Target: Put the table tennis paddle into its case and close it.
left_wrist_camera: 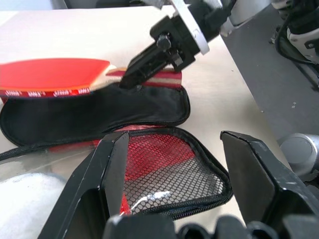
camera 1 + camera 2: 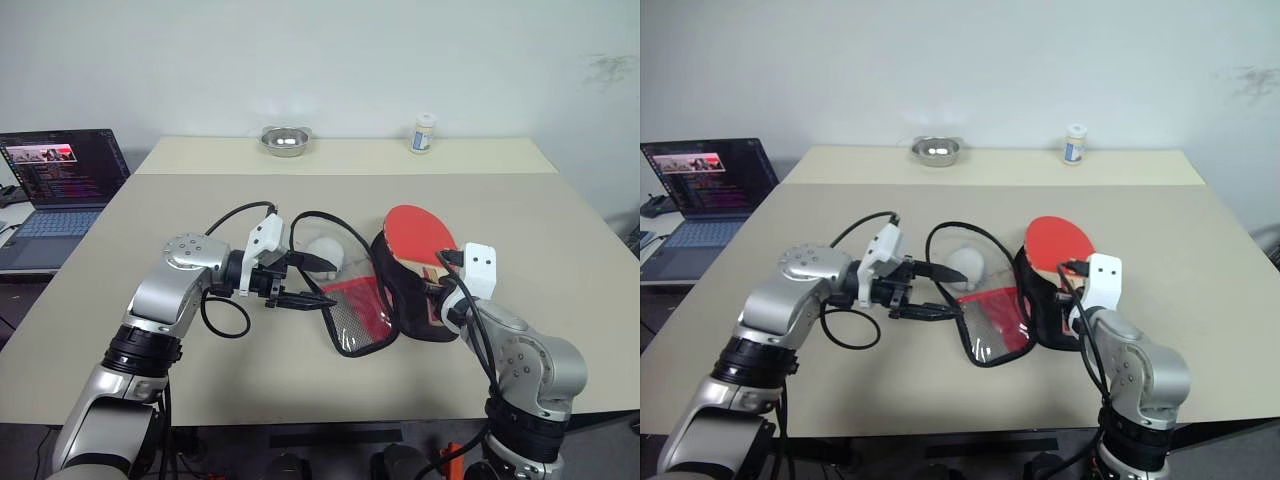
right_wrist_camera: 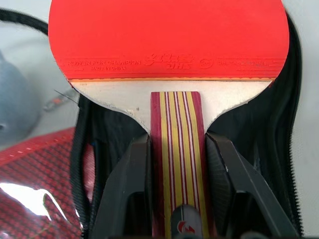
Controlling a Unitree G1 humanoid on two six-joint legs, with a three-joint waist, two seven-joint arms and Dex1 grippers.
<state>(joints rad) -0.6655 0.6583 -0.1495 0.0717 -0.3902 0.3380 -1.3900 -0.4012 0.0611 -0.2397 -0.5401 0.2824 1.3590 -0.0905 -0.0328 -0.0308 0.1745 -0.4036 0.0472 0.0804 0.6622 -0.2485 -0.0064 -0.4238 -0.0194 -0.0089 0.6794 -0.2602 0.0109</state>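
Right claw [image 3: 174, 194] clamped on the table tennis paddle [image 3: 169, 45] handle; right wrist view shows both fingers [image 3: 127, 189] pressed to its sides, which the head views hide behind the wrist. Paddle's red face lies over the open black half of the case [image 2: 405, 300] on the surface [image 2: 560, 250]. Left claw [image 1: 174, 174] spread apart, empty, at the case's mesh pocket [image 1: 174, 164]. Contact with the mesh: can't tell. White object [image 2: 325, 252] within the outline of the case's clear half unclear.
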